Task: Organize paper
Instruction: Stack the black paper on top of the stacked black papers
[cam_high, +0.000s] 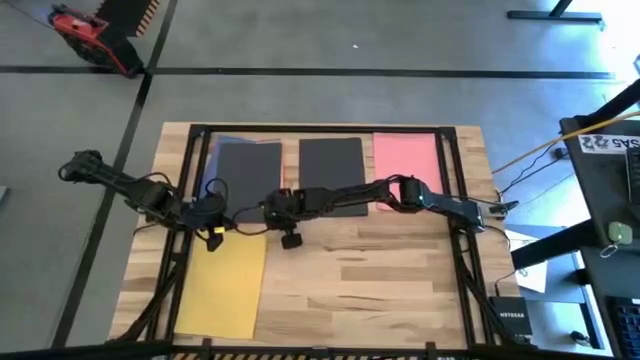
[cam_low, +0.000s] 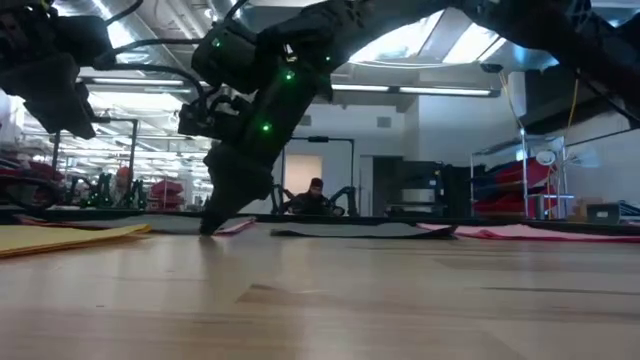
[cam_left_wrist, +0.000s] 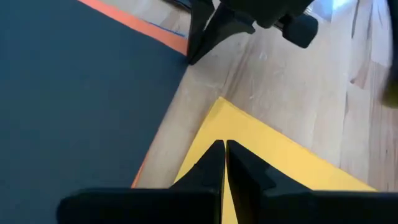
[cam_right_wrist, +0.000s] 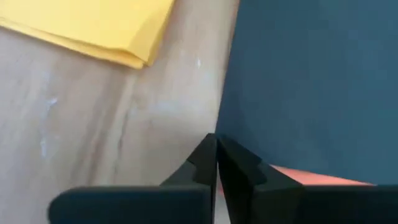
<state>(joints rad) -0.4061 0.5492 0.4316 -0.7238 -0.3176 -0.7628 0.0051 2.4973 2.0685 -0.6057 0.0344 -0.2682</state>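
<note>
My left gripper (cam_left_wrist: 225, 163) has its fingers pressed together with nothing between them, poised over the corner of the yellow sheet (cam_high: 222, 285), which lies at the table's near left. My right gripper (cam_right_wrist: 216, 163) is likewise closed and empty, tip down at the near corner of the left black sheet (cam_high: 246, 172), just beside the yellow one. An orange sheet (cam_left_wrist: 134, 22) and a sliver of blue show beneath that black sheet. A second black sheet (cam_high: 331, 170) lies at centre along the far edge, and the pink sheet (cam_high: 406, 160) to its right.

I judge the paper light, limp and flat to the table (cam_high: 380, 280), so it slides easily. Best purchase: an exposed corner or edge, pinned and dragged.

No containers are in view.
</note>
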